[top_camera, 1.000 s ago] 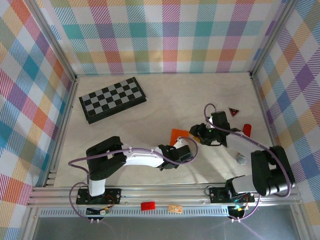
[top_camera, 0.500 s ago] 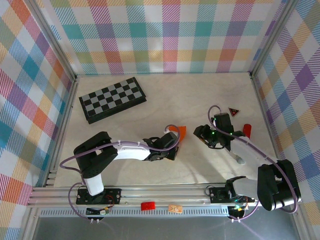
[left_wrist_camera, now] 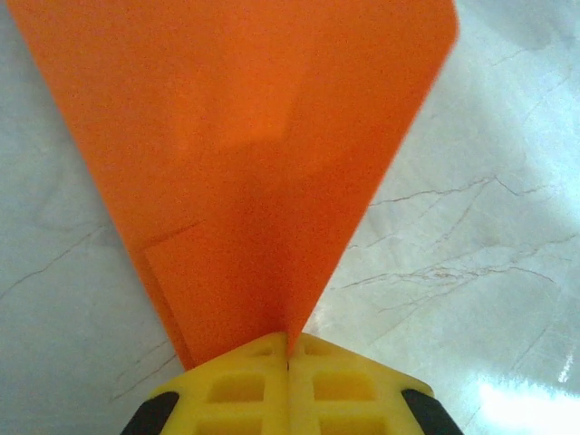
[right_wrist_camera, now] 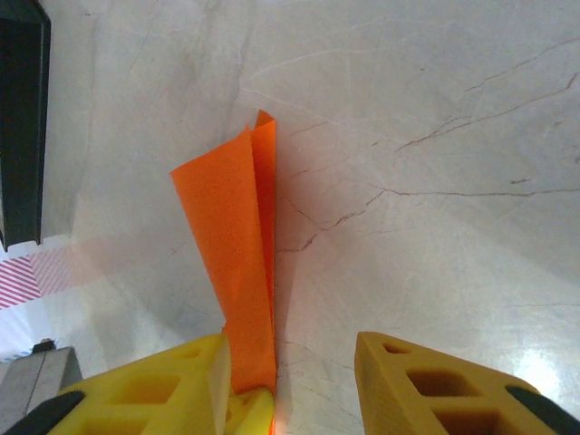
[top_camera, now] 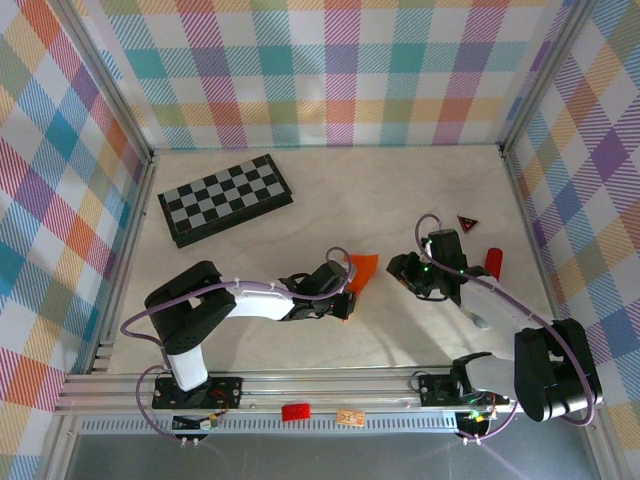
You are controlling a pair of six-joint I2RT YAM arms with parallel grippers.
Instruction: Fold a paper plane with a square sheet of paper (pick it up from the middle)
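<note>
Pinching the narrow end of the orange paper (top_camera: 362, 268), the left gripper (top_camera: 345, 296) is clamped tight in the overhead view. The folded sheet fans up and to the right from it, lifted near the middle of the table (top_camera: 420, 180). The right gripper (top_camera: 403, 272) sits just to the right of the paper. A black-and-grey checkerboard (top_camera: 225, 199) lies well apart at the far left. A small dark red triangle (top_camera: 467, 223) and a red cylinder (top_camera: 493, 261) lie past the right arm, near the right wall.

From the left wrist, the yellow fingertips (left_wrist_camera: 245, 390) meet with no gap. The paper's point is caught between them and widens away over the marbled surface.

From the right wrist, the two yellow fingers (right_wrist_camera: 417, 381) stand apart with the paper, a left gripper fingertip and bare table between them. The paper rises as a doubled upright strip just beside the finger at the picture's left. Whether it touches that finger cannot be told.
</note>
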